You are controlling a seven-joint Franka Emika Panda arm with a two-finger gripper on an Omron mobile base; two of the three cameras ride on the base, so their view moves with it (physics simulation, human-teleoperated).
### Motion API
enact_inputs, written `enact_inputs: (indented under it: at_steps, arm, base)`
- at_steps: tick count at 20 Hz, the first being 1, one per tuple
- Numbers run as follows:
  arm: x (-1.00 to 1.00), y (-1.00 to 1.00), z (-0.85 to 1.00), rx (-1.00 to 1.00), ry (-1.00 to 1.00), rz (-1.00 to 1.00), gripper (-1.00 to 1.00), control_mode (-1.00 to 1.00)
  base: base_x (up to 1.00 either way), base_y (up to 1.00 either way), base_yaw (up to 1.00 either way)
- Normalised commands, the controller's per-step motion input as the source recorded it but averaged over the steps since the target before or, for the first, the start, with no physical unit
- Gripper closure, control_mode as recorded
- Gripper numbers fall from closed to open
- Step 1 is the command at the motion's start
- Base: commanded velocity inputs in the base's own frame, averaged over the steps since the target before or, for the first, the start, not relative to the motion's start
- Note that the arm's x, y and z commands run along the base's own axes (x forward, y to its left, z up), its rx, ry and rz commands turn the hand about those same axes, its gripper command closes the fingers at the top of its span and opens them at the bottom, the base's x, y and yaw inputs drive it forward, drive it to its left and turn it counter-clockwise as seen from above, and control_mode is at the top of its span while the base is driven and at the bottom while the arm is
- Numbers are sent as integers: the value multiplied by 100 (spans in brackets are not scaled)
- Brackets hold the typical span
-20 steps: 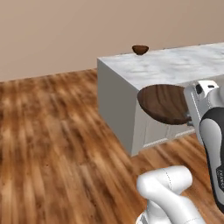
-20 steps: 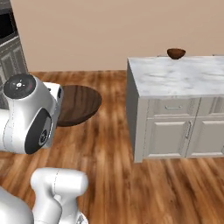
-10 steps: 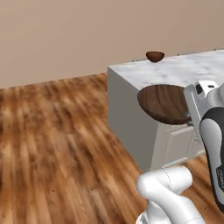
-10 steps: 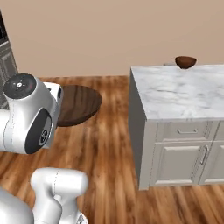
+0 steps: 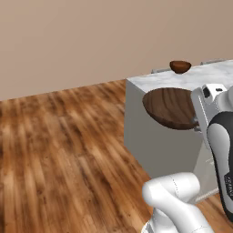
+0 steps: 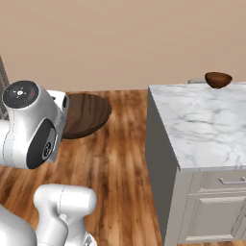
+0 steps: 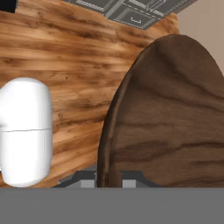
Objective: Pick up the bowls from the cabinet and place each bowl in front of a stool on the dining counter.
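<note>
the wide bowl (image 5: pixel 172 107) is clamped by its rim in the gripper (image 7: pixel 109 177), jaws shut on either side of the edge, and is carried level in front of the hand above the wood floor (image 5: pixel 59 150). the counter (image 6: pixel 206 125) lies ahead and to the right of the gripper, with the deeper bowl (image 6: pixel 218 79) set at its far edge. no stool can be made out. the bowl should be kept flat and lifted clear of the counter edge before it is set down, well apart from the other bowl.
</note>
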Motion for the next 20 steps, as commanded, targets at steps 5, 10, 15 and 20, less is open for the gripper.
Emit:
enact_inputs:
  at_steps: [5, 10, 15, 20]
  arm:
    - [0, 0, 0, 0, 0, 0, 100, 100]
    - [0, 0, 0, 0, 0, 0, 100, 100]
    - [0, 0, 0, 0, 0, 0, 100, 100]
    - [0, 0, 0, 0, 0, 0, 100, 100]
  base:
    - [100, 44, -3]
    - [100, 51, -5]
    - [100, 59, -14]
    - [100, 83, -20]
